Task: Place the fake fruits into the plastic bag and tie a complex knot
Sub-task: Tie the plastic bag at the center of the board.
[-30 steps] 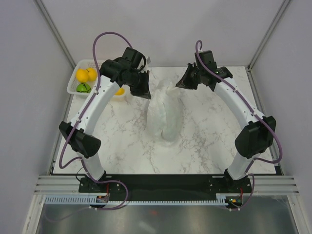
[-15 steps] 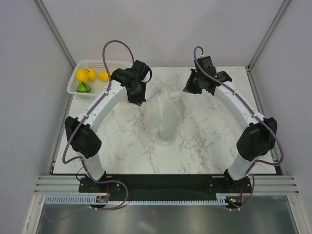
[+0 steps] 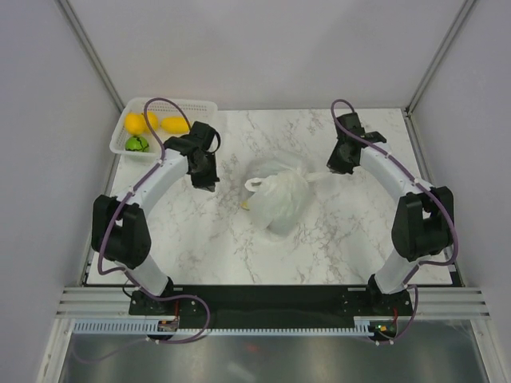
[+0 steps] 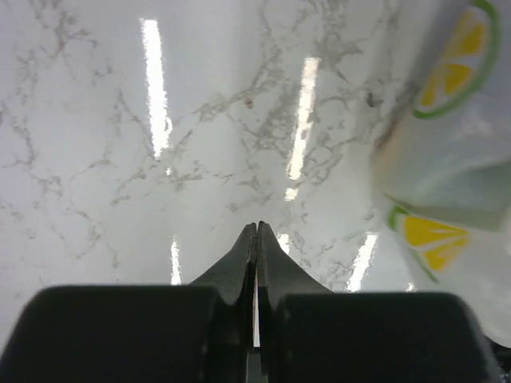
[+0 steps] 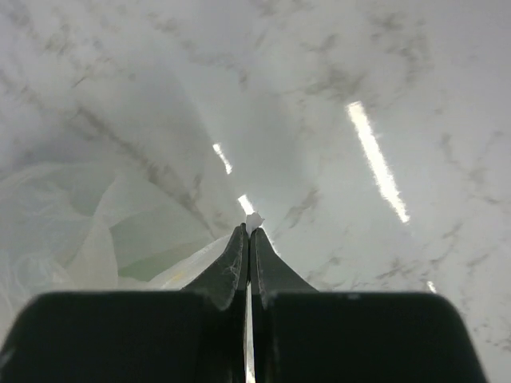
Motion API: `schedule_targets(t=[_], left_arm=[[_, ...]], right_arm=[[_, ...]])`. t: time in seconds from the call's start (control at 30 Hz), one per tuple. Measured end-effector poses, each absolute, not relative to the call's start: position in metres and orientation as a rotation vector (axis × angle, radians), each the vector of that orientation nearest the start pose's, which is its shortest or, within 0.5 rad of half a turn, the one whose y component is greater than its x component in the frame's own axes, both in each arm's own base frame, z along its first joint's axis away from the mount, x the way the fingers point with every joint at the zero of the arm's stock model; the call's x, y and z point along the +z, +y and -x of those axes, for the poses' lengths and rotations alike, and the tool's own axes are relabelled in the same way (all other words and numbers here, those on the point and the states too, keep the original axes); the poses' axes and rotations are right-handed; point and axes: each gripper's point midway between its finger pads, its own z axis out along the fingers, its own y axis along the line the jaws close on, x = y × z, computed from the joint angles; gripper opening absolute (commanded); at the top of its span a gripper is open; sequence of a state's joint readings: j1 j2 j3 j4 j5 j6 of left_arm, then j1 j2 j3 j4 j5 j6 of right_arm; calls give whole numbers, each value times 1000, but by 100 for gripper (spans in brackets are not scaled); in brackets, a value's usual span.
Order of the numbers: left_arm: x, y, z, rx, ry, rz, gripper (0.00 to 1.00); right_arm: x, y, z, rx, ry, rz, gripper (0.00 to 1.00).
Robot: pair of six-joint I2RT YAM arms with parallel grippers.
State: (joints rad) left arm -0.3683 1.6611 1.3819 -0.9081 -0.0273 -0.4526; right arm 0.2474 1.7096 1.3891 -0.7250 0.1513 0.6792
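Found bag [image 3: 275, 199] mid-tabletop, printed with lemon slices. Found left gripper [image 4: 257, 231] pressed together over bare tabletop [image 4: 120, 159] beside it; right gripper [image 5: 249, 231] pinching its handle [image 5: 254, 218]. Noted fruits [image 3: 152, 124] in basket [image 3: 196, 105], far-left corner.

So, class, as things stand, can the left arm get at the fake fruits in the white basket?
Probably yes: the left end effector hangs beside the basket with nothing seen between them, and the fake fruits lie uncovered; its shut jaws must open first.
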Motion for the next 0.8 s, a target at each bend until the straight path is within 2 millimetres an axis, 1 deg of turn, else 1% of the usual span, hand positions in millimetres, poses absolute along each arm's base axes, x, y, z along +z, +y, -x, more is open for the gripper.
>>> schedule_targets(t=[0.1, 0.13, 0.17, 0.2, 0.23, 0.3, 0.37, 0.4, 0.43, 0.47, 0.5, 0.57, 0.6, 0.67, 0.73, 0.8], left_arm=[[117, -118, -328, -102, 2775, 190, 2], [117, -112, -328, -78, 2775, 205, 2], [117, -109, -329, -62, 2772, 213, 2], [117, -108, -329, -55, 2770, 214, 5], [118, -108, -329, -55, 2769, 213, 9], [120, -112, -330, -73, 2760, 206, 17], [128, -118, -332, -114, 2735, 190, 38], [134, -123, -333, -134, 2708, 181, 64], [142, -128, -335, -156, 2676, 165, 80], [151, -135, -336, -181, 2640, 158, 99], [162, -142, -337, -210, 2600, 156, 100], [180, -152, -338, -252, 2528, 185, 100], [187, -155, -339, -276, 2502, 210, 100], [196, -155, -342, -299, 2461, 273, 100], [197, -153, -345, -318, 2438, 352, 100], [192, -154, -346, -345, 2433, 436, 98]], right_arm=[[117, 52, -399, 6, 2485, -722, 0], [119, 38, -400, -30, 2466, -750, 0], [121, 28, -401, -49, 2452, -762, 0], [123, 23, -402, -54, 2444, -762, 10], [127, 24, -403, -34, 2438, -749, 24], [134, 31, -404, 11, 2435, -714, 44], [139, 39, -404, 54, 2437, -675, 55], [142, 43, -404, 70, 2437, -660, 68], [143, 45, -404, 82, 2435, -655, 73], [146, 46, -404, 93, 2433, -643, 78], [149, 47, -404, 99, 2427, -637, 90], [155, 47, -403, 109, 2413, -632, 98], [158, 47, -403, 114, 2404, -629, 98], [167, 47, -402, 124, 2383, -628, 98], [174, 47, -401, 136, 2363, -639, 98], [179, 47, -401, 147, 2342, -662, 98]])
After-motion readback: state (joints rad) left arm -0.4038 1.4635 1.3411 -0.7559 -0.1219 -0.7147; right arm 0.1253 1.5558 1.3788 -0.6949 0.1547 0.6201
